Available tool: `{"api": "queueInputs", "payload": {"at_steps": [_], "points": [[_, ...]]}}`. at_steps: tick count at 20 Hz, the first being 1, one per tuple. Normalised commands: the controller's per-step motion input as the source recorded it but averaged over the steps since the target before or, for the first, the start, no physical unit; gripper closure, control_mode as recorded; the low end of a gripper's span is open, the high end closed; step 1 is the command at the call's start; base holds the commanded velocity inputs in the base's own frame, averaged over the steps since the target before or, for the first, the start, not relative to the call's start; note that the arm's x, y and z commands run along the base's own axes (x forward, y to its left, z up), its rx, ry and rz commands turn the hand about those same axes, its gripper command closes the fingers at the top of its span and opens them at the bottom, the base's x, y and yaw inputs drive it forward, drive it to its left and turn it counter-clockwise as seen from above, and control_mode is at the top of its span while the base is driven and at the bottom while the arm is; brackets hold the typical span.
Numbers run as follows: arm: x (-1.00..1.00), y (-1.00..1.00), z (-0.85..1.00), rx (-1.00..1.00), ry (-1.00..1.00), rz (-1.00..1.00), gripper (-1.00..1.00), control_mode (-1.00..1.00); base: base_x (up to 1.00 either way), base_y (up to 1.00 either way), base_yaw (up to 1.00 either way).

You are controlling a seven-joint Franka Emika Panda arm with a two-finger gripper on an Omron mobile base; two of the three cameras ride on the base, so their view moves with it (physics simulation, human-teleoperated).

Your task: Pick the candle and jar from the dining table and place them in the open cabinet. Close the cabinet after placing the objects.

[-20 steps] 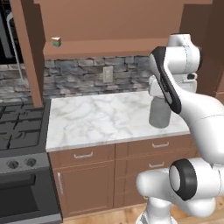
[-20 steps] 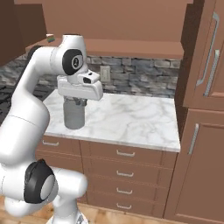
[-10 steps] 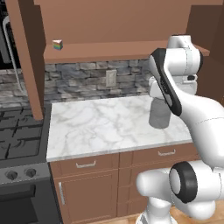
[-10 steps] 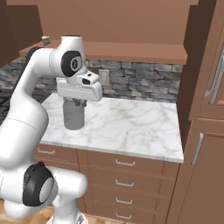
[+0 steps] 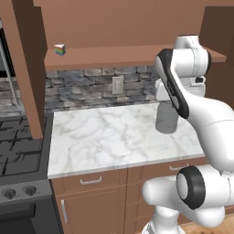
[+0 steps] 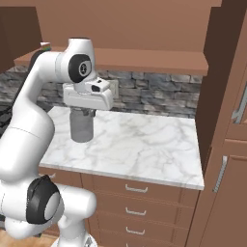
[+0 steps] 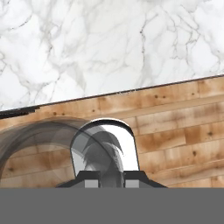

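in front of the marble counter (image 5: 109, 137), the gripper (image 6: 83, 114) holds the jar (image 6: 82, 127) clamped upright.

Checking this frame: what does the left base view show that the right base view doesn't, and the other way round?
Left base view alone: the stove with its knobs at the left edge, and a brown cabinet side panel hanging above it.

Right base view alone: the tall cabinet with a long silver bar handle at the right edge.

Both: the white arm with its pincer shut on the grey jar, held in front of the marble counter; the stone backsplash; the wooden shelf with the small rainbow-striped wedge on it; drawers under the counter.
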Motion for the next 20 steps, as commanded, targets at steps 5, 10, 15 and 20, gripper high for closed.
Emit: {"api": "queueInputs", "payload": {"at_steps": [5,10,15,20], "points": [[0.0,0.0,0.0,0.0,0.0,0.0,1.0,1.0,0.07,0.0,0.0],[0.0,0.0,0.0,0.0,0.0,0.0,1.0,1.0,0.0,0.0,0.0],[0.0,0.0,0.0,0.0,0.0,0.0,1.0,-1.0,0.0,0.0,0.0],[0.0,0.0,0.0,0.0,0.0,0.0,1.0,-1.0,0.0,0.0,0.0]]}}
